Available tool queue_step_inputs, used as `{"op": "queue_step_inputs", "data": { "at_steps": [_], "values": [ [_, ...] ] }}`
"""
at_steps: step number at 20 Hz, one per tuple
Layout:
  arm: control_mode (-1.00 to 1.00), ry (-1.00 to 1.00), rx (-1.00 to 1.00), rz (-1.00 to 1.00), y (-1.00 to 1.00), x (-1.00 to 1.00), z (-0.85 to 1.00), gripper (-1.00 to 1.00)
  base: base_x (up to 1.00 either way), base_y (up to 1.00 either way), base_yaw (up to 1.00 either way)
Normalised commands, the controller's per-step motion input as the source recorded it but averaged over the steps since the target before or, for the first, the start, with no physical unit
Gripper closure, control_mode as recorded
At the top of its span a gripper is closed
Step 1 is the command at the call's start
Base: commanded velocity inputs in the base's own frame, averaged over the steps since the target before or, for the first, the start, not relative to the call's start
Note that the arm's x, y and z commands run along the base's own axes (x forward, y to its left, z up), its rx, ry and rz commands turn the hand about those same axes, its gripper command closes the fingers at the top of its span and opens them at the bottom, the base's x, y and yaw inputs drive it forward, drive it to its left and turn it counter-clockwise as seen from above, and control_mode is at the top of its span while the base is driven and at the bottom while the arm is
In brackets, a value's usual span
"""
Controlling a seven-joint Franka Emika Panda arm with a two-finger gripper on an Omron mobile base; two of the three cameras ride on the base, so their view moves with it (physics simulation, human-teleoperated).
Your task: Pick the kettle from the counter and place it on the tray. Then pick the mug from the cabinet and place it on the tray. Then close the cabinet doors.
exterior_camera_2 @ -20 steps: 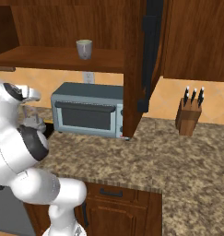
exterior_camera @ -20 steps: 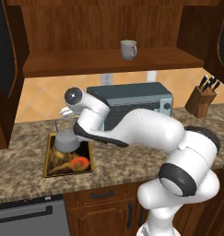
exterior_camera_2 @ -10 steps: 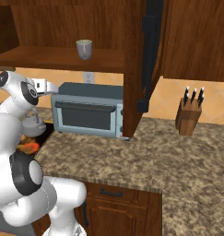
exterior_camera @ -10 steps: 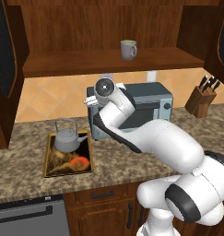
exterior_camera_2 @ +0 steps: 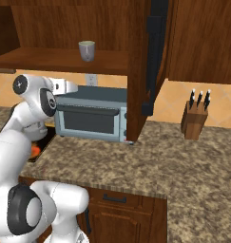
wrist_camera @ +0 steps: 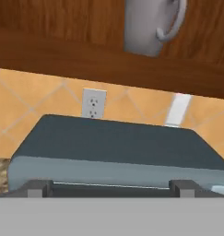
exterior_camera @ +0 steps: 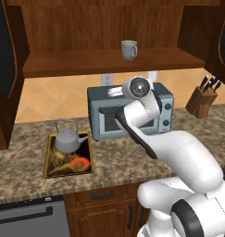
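Since a second ago the arm has swung away from the tray (exterior_camera: 48, 157) and risen; then its hand hung over the kettle (exterior_camera: 67, 139) at the left of the tabletop (exterior_camera: 21, 171), now the wrist sits in front of the toaster oven (exterior_camera: 165, 113), at about 2 o'clock from the tray in the left base view; the kettle stands on the tray's far half, free of the arm, upright, its wire handle arched over the lid; an orange patch of the tray's picture shows at 5 o'clock from it. The pincer (wrist_camera: 109, 186) is released, its two dark tips wide apart at the bottom of the hand view, nothing between them; it faces the oven's flat grey top, with the wall outlet (wrist_camera: 93, 103) behind at 12 o'clock. The mug (exterior_camera: 129, 49) rests on the cabinet (exterior_camera: 104, 62) shelf, upright, above the oven; its handle turns to the right in the hand view. A knife block (exterior_camera: 200, 101) stands at the far right of the tabletop. No writing can be read on anything.
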Motion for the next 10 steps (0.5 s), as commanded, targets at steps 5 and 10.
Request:
{"op": "queue_step_inputs", "data": {
  "at_steps": [5, 10],
  "values": [
    [-1.0, -0.12, 0.16, 0.03, -0.69, -0.01, 0.63, -1.0, 0.0, 0.0, 0.0],
    [-1.0, -0.01, 0.13, 0.06, -0.29, 0.04, 0.41, -1.0, 0.0, 0.0, 0.0]
  ]
}}
